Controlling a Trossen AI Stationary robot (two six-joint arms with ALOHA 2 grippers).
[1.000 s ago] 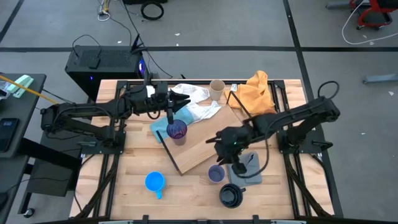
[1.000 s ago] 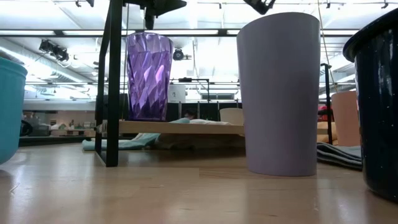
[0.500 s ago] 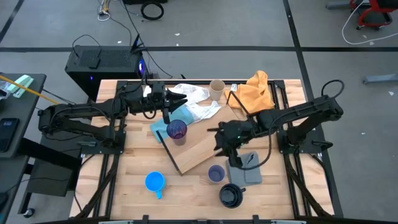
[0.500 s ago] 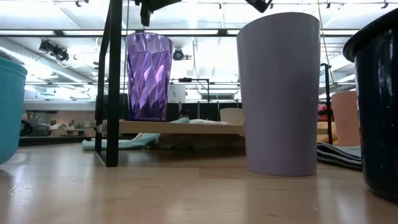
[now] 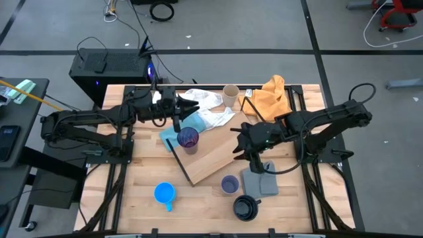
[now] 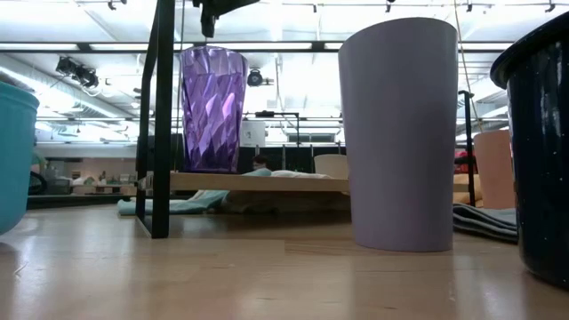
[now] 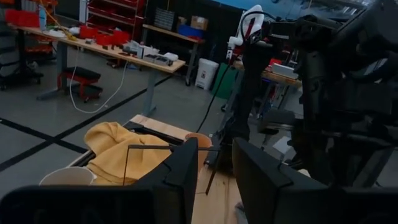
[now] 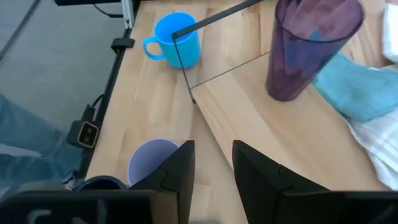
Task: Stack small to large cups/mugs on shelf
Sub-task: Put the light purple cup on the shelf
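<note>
The dark purple tumbler [image 5: 189, 139] stands upright on the shelf [image 5: 215, 158], a tilted light-wood board with black rods. The lavender cup [image 5: 229, 184], black mug [image 5: 246, 207] and bright blue mug [image 5: 164, 194] stand on the table near its front edge. The beige cup [image 5: 230, 94] stands at the far edge. My right gripper [image 5: 240, 144] hovers open above the shelf's right part, tipped downward, nothing between its fingers [image 8: 180, 168]. My left gripper [image 5: 182, 110] is held level just beyond the tumbler, open and empty.
An orange cloth [image 5: 271, 94] and white and teal cloths [image 5: 208, 112] lie at the back. A grey cloth square [image 5: 260, 180] lies beside the lavender cup. An orange cup [image 7: 198, 140] shows past the orange cloth in the left wrist view.
My right gripper has risen and drawn back from the lavender cup toward the table's far right, over the shelf. The lavender cup stays standing on the table.
</note>
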